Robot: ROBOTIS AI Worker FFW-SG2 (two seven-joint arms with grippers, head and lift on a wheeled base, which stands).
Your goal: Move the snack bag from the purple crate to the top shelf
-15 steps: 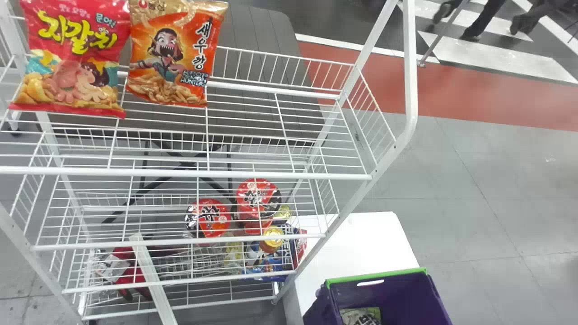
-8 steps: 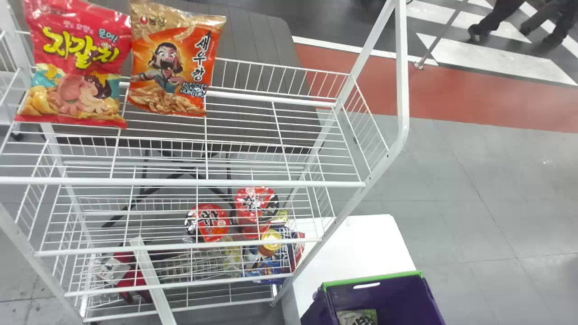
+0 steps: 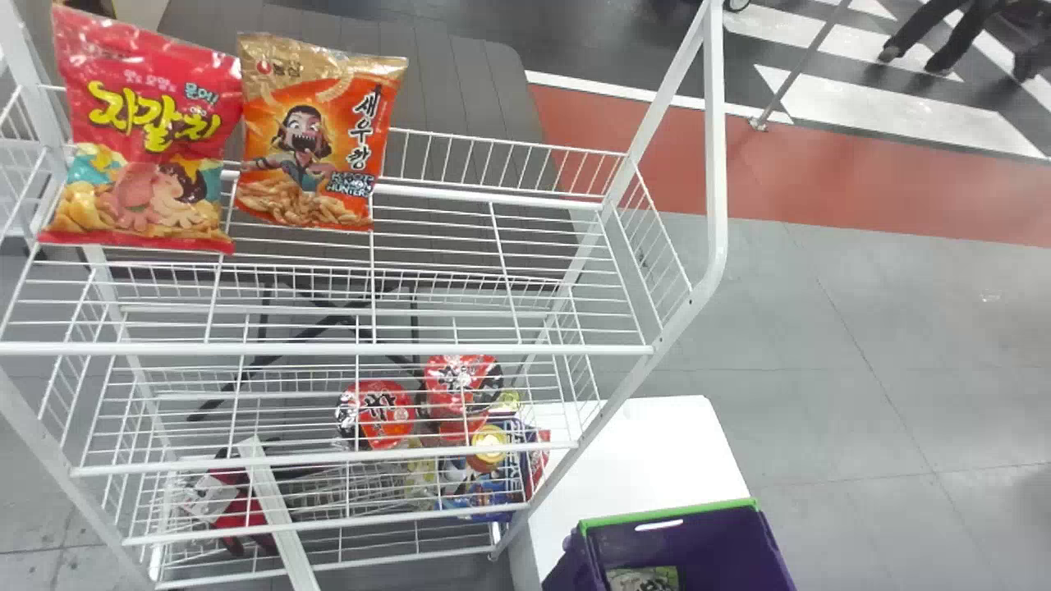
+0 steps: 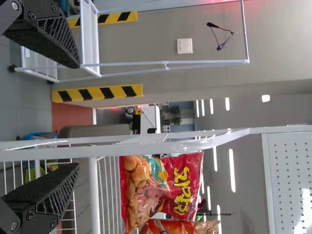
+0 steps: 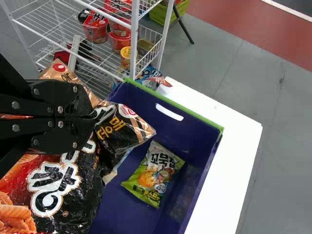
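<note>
Head, right wrist: 2 downward views sharing crate (image 5: 197,132)

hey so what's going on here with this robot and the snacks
The robot's right gripper has a black-and-red snack bag in its fingers, close to the purple crate, where a green bag lies. The held bag isn't on the top shelf yet; a red bag and an orange bag are there. The left gripper is open near the rack, holding no bag.
</note>
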